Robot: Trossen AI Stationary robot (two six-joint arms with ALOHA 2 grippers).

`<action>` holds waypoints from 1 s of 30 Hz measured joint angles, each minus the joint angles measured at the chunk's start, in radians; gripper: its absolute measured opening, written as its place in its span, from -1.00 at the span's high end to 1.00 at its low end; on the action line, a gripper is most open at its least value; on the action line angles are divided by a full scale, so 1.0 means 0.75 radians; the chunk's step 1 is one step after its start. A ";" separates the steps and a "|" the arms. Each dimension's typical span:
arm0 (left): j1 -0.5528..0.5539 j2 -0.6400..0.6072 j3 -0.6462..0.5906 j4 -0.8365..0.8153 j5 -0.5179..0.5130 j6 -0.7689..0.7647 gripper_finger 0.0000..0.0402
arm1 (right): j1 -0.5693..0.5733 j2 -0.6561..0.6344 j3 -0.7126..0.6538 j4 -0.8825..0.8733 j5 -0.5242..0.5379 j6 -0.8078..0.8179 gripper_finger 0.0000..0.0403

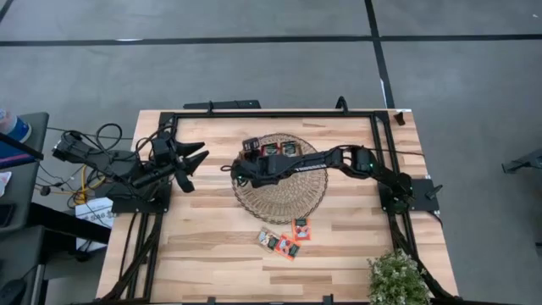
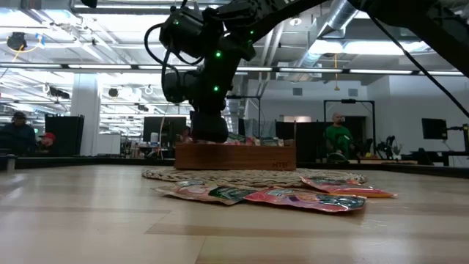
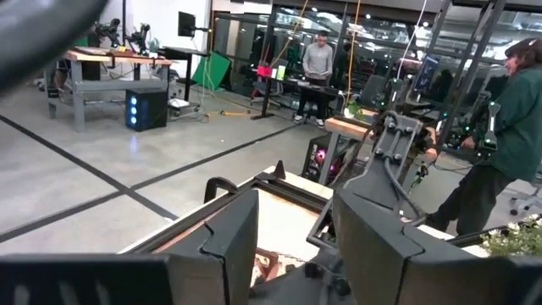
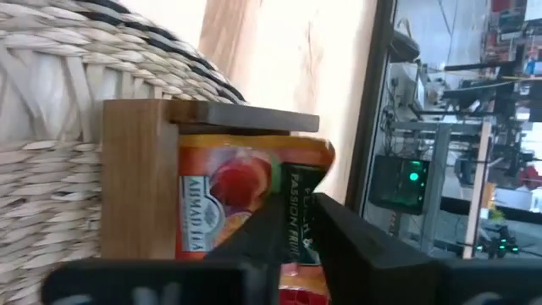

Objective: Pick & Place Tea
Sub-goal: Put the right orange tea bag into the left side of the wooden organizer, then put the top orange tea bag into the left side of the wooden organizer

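The right end effector [image 1: 246, 166] is at the left end of the wooden tray [image 1: 273, 150], in the upper middle of the high view. Its fingers are close together around a tea sachet [image 4: 246, 203] standing on edge in the tray's end box. Whether they are pinching it or letting go, I cannot tell. More sachets [image 1: 284, 240] lie flat on the worktop [image 1: 203, 246], lower middle. They look light, thin, bendy and a bit slippery. Pinching an edge looks best. The left end effector [image 1: 193, 160] waits at the left, partly open.
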 joint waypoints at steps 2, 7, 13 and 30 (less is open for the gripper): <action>0.000 0.000 0.000 -0.005 0.000 -0.003 0.28 | 0.010 -0.004 0.000 -0.003 0.018 -0.008 0.62; 0.000 0.000 -0.001 -0.039 0.000 -0.035 0.28 | 0.033 -0.018 0.000 -0.018 0.171 -0.011 0.34; 0.000 0.008 -0.001 -0.108 0.003 -0.108 0.28 | 0.081 -0.101 -0.001 -0.236 0.485 0.196 0.15; -0.003 0.429 -0.001 -0.036 0.238 -0.336 0.28 | 0.451 -0.698 -0.473 -0.866 -0.276 1.083 0.30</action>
